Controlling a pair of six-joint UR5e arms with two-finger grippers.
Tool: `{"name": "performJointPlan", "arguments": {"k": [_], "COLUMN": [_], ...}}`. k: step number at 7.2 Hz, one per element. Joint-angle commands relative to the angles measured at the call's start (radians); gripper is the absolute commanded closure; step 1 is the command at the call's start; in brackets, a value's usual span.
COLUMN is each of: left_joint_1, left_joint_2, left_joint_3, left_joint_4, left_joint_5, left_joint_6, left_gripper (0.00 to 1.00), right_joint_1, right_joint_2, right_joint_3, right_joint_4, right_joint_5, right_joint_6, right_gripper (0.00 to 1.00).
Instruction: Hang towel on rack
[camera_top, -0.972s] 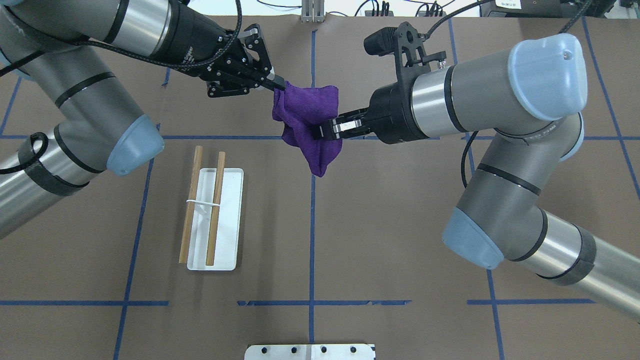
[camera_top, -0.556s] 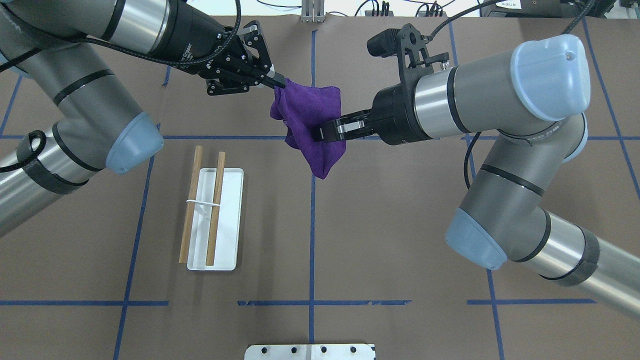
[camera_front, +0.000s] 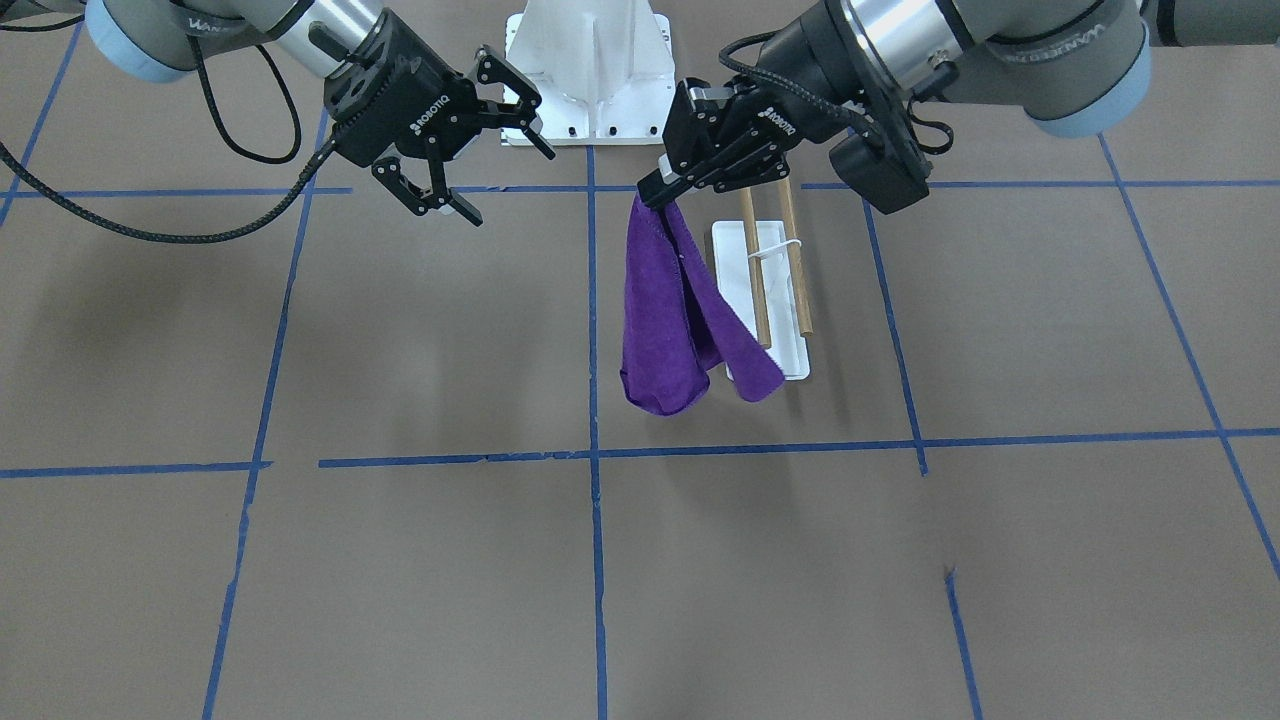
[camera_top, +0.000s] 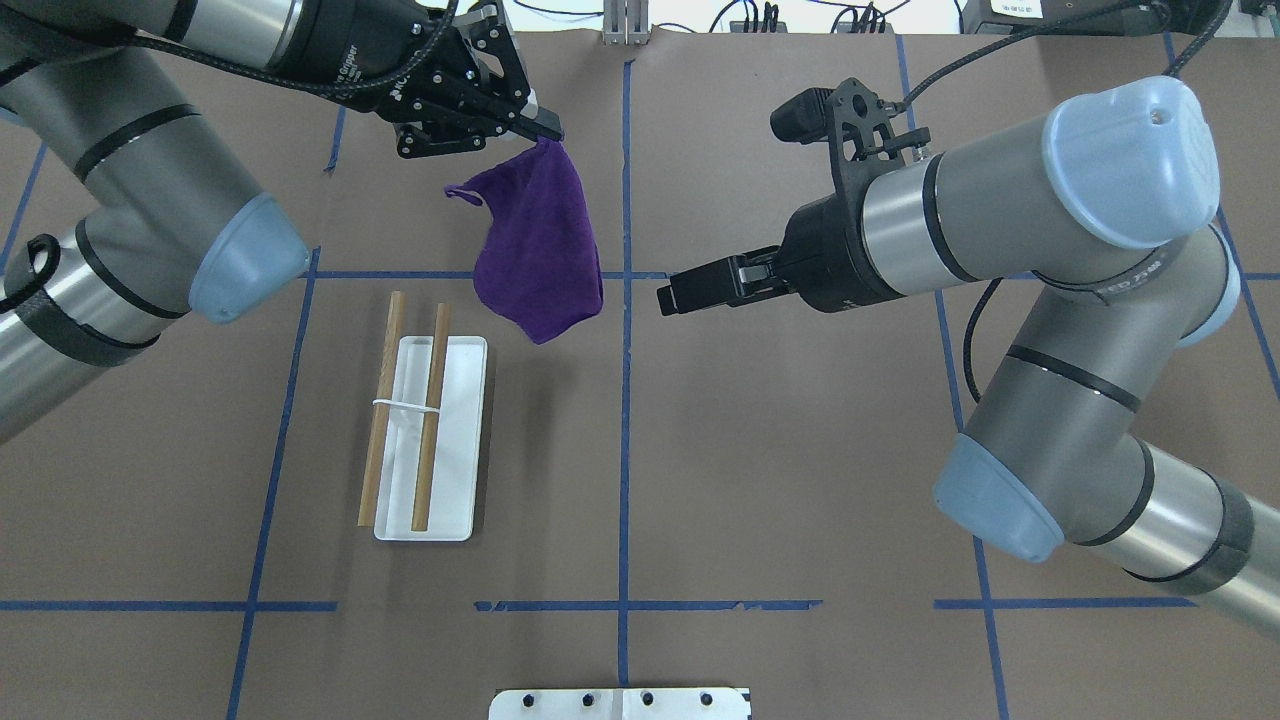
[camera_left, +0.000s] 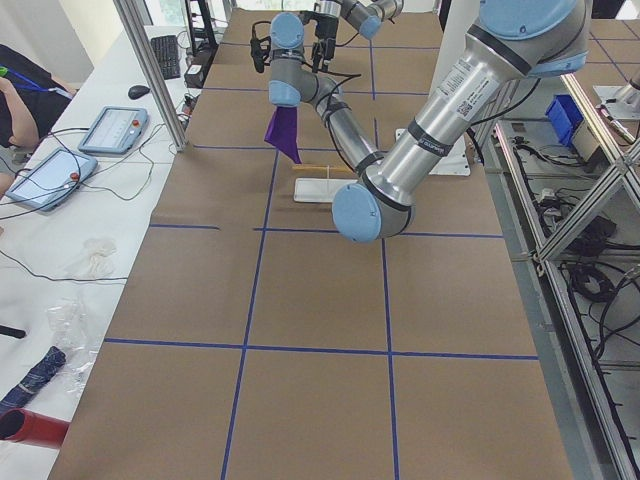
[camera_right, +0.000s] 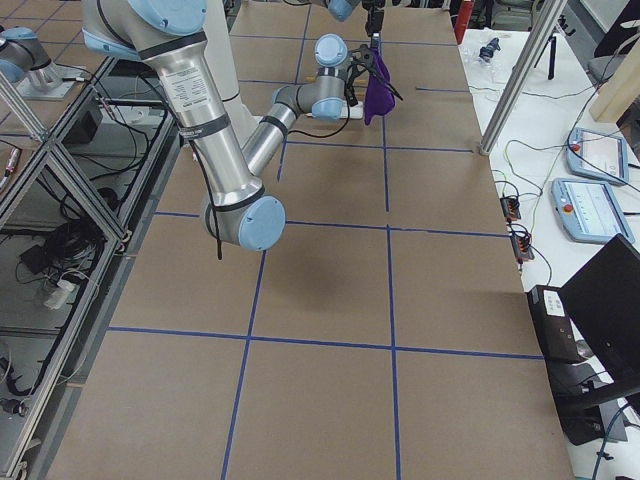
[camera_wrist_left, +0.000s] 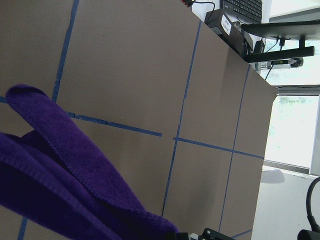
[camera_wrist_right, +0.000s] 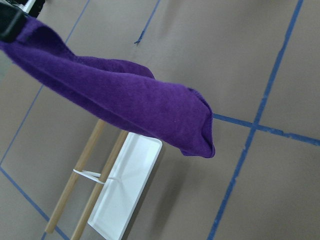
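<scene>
The front-facing view settles what the overhead view leaves unclear: the right pincer (camera_front: 505, 180) has its fingers spread wide with nothing between them. From overhead that same pincer (camera_top: 668, 295) is seen edge-on, so its gap is hard to judge. The left pincer (camera_front: 655, 190) is clenched on the top corner of the purple towel (camera_front: 665, 320), which hangs from it in long folds. In the overhead view the towel (camera_top: 540, 250) reads instead as a foreshortened patch between the left pincer (camera_top: 540, 128) and the far end of the rack (camera_top: 425, 440). It is well apart from the right pincer. The rack lies on the brown surface (camera_top: 800, 450) as a white base (camera_top: 462, 450) carrying two wooden dowels (camera_top: 431, 420) joined by a thin white wire. In the front-facing view the towel's lower corner covers part of the base. The overhead view shows the two just beside each other, not overlapping. The right wrist view shows the towel (camera_wrist_right: 125, 110) draped across the frame with the rack (camera_wrist_right: 120, 195) beyond it, but none of that pincer's own fingers. The left wrist view gives cloth (camera_wrist_left: 60, 185) and blue tape lines, with the grip itself cut off at the bottom edge. In both side views the towel (camera_left: 283, 135) (camera_right: 377, 95) is small and far off. Whether its lowest fold clears the surface is hard to make out.
</scene>
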Motion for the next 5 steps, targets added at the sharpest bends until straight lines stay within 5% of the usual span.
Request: {"name": "performJointPlan", "arguments": {"k": [1,3,5], "left_joint_1": [-0.014,-0.056,-0.030], "left_joint_2": [0.011,0.050,0.129], "left_joint_3": [-0.078,-0.155,-0.278], "left_joint_4": [0.012,0.012,0.015], "left_joint_5": [0.016,0.098,0.180], "left_joint_6": [0.000,0.011,0.018], "left_gripper": [1.00,1.00,1.00], "right_joint_1": [0.088,0.198,0.304], "right_joint_2": [0.001,-0.007,-0.010], "right_joint_3": [0.040,0.042,0.050], "right_joint_4": [-0.270,-0.398,-0.646], "right_joint_5": [0.099,0.088,0.085], "right_joint_6": [-0.014,-0.047,-0.288], "right_gripper": [0.00,0.00,0.00]}}
